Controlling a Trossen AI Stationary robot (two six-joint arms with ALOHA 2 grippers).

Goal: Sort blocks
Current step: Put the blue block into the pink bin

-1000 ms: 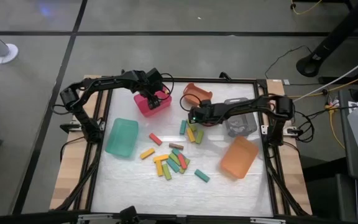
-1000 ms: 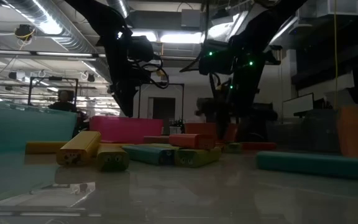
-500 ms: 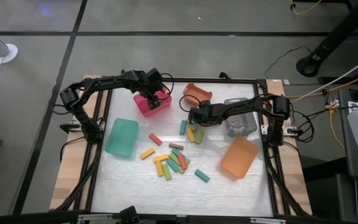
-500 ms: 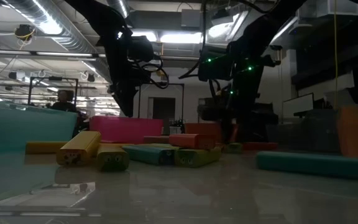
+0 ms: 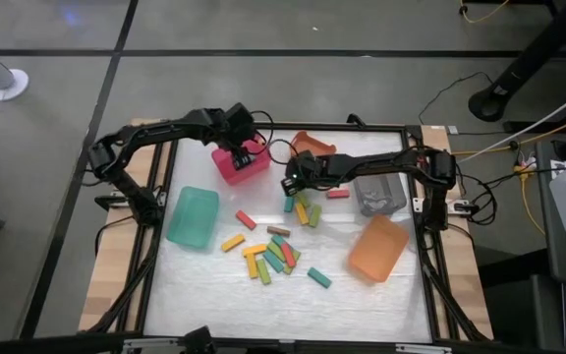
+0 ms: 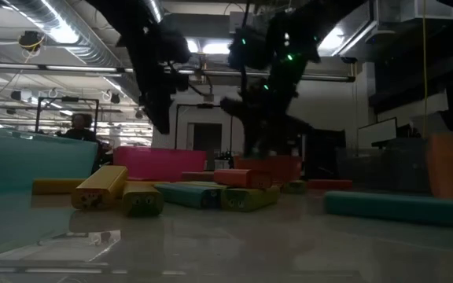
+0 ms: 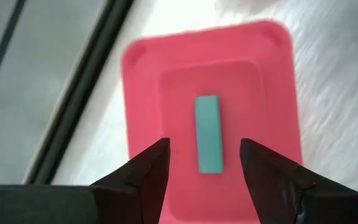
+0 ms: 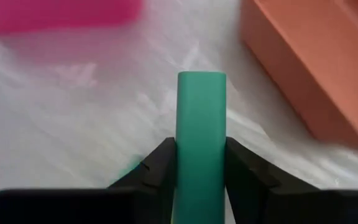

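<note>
My right gripper [image 8: 199, 165] is clamped on a teal block [image 8: 200, 137], which stands out straight between my fingers above the pale table [image 5: 381, 305]. From above, that gripper [image 5: 289, 183] sits between the pink bin [image 5: 240, 160] and the orange bin [image 5: 311, 147] at the back, just over a teal block and the yellow and green ones [image 5: 303, 209] beside it.

My left gripper [image 7: 204, 163] hangs partly open over the pink bin [image 7: 148, 93], where a single teal block [image 7: 209, 133] lies flat on the floor of the bin, untouched.

The rest of the blocks lie on the table: a main cluster of yellow, green, teal, red and brown bars [image 5: 272, 256] near the middle, a red one [image 5: 246, 219] and a yellow one [image 5: 232, 242] off to its side, a lone teal one [image 5: 318, 277] nearer the front, and a red one [image 5: 337, 194] beside the grey bin [image 5: 381, 197]. A teal bin [image 5: 193, 216] lies on my left side, and another orange bin [image 5: 377, 248] on my right.

The table is a whitish sheet inside a dark frame, set on grey floor with cables trailing at the right. The level view shows what the overhead one cannot: a workshop behind the table with ceiling lights and ducts, and a person [image 6: 78, 126] sitting far back. It also shows the lone teal block [image 6: 391, 208] lying long across the foreground and a yellow block [image 6: 101, 186] end-on. Only my wrist cameras reveal the block inside the pink bin and my grip on the other.
</note>
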